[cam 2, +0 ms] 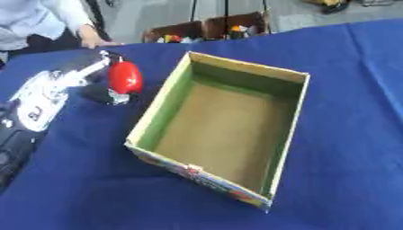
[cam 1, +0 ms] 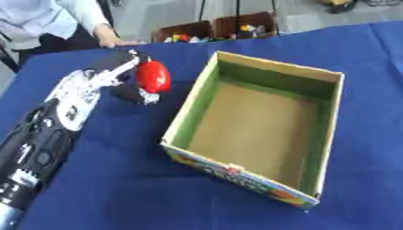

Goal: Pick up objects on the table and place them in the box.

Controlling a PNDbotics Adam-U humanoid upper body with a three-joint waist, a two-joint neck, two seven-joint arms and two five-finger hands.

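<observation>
The left hand (cam 1: 130,74) reaches in from the near left along its black and silver arm (cam 1: 55,121), with its fingers curled round a glossy red object (cam 1: 154,76), rounded and somewhat elongated; what exactly it is cannot be made out. The red object sits at the hand's right side, held above the blue tablecloth (cam 1: 118,188), with a dark shadow and a small silvery part just under it. Whether it is fully clear of the cloth is hard to judge. The right hand shows in neither view.

Just to the right of the held object stands the cardboard box (cam 1: 193,103), open at the top, with green inner walls, a brown floor and a printed near wall. Nothing lies inside it. Its left wall is near the red object but apart from it.

The step in hand looks like the carry toward the box. The risk is the left wall: if the hand travels low, the object or the fingers could strike the rim and shove the light box across the cloth. A smooth, rounded thing may also slip from curled fingers, and if let go too early it would land outside, on the cloth.
</observation>
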